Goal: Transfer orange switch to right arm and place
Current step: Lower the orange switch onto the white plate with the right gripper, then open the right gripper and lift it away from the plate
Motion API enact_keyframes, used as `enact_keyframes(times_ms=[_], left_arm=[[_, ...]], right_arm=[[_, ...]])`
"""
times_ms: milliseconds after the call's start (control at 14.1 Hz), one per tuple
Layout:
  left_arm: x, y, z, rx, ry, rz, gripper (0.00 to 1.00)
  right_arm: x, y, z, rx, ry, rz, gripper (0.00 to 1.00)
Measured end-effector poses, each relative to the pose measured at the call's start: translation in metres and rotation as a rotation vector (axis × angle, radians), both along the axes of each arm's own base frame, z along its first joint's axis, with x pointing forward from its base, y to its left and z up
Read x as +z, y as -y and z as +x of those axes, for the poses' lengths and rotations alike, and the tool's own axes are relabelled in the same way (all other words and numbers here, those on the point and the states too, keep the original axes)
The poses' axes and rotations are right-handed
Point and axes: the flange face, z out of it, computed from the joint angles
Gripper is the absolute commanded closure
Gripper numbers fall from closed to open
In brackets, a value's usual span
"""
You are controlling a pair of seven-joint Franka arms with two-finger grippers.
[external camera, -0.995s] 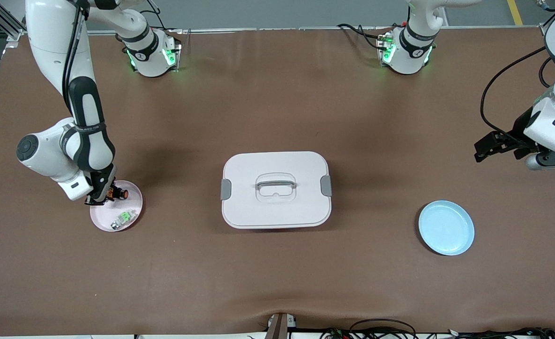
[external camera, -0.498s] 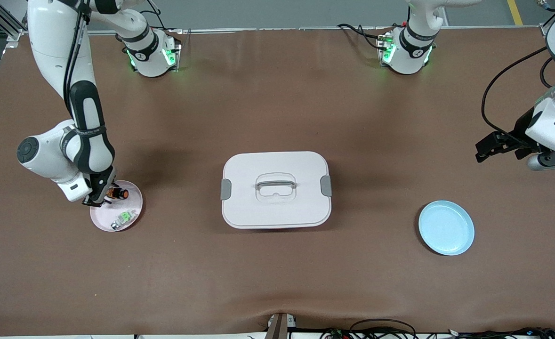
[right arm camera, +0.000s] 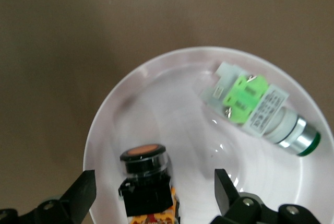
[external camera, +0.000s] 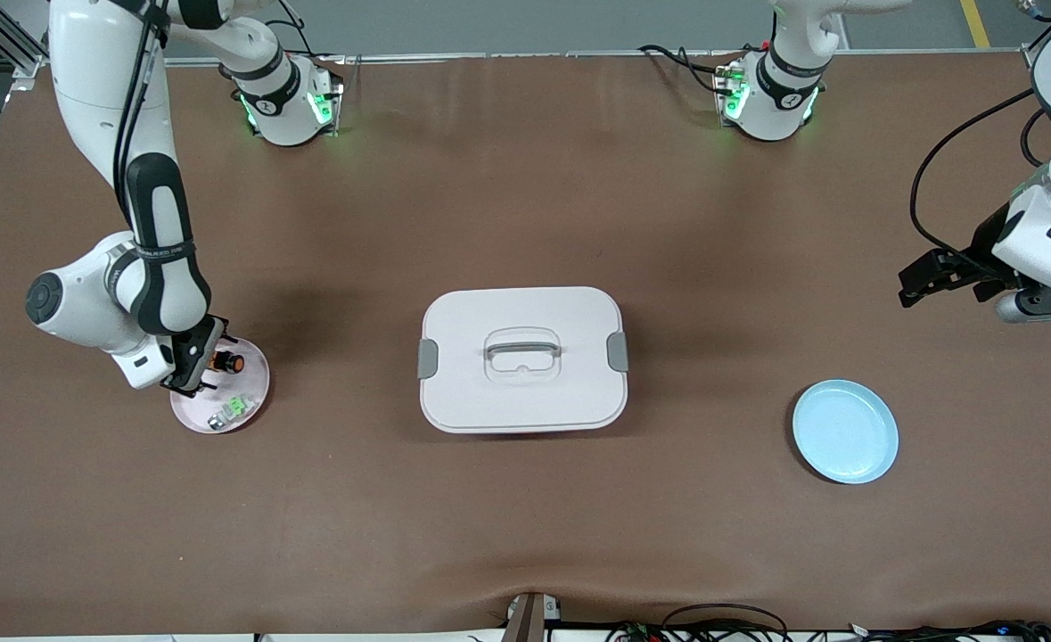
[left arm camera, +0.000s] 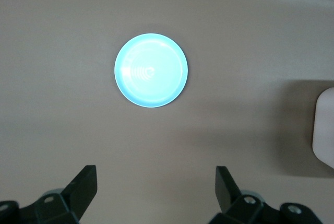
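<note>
The orange switch lies on a small pink plate near the right arm's end of the table. It has a black body and a round orange cap. My right gripper is low over the plate and open. In the right wrist view the switch lies between its fingers with a gap on each side. My left gripper waits, open and empty, above the table near the left arm's end; the left wrist view shows bare table between its fingers.
A green-and-white part lies on the same pink plate, nearer the front camera than the switch; it also shows in the right wrist view. A white lidded box stands mid-table. A light blue plate lies below the left gripper.
My right wrist has shifted slightly over the pink plate; the switch stays on the plate. The left arm has not moved.
</note>
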Motion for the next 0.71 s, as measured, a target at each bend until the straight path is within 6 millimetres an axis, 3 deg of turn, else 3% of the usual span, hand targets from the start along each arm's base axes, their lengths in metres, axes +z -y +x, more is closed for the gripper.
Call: enact_keyframes(times_ms=[355,711], left_arm=[[0.007,-0.001,0.001,0.002,-0.006,0.0,0.0],[0.042,-0.002,-0.007,0.005,-0.045,0.002,0.0]], right_arm=[[0.049,0.01,0.029,-0.035,-0.078,0.005,0.0],[0.145,0.004,0.068,-0.248,-0.193,-0.11,0.0]])
